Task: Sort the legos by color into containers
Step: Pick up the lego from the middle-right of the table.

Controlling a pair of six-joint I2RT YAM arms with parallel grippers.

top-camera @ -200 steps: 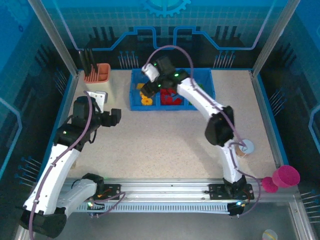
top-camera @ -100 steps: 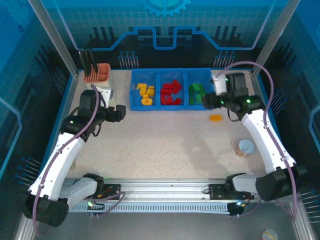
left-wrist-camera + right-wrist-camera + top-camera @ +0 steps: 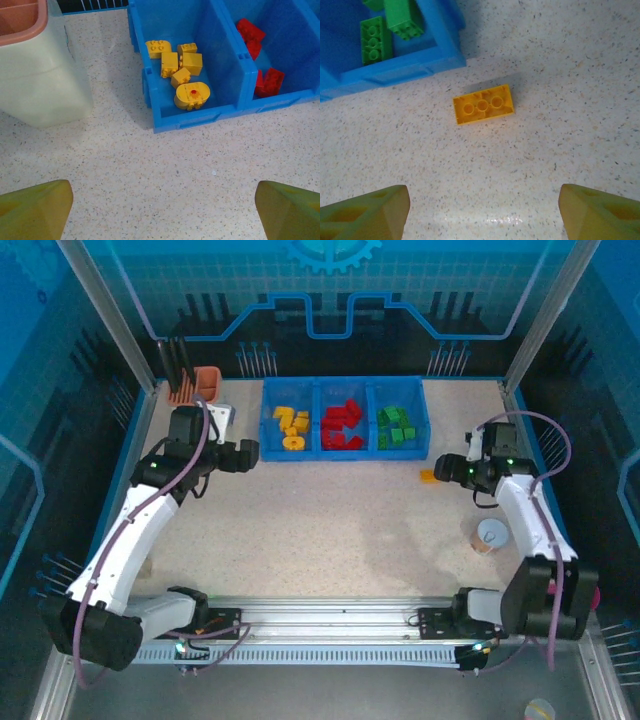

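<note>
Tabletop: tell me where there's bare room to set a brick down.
Bare: the speckled tabletop between the three-compartment blue plastic tray and the near metal rail. Crowded: right of the tray, where the yellow rectangular brick lies before the right gripper.

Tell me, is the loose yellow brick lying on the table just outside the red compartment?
No. The loose yellow brick lies on the table just outside the green compartment, not the red one; the right wrist view shows green bricks inside it.

Green legos [image 3: 400, 20] cut off at top edge
</note>
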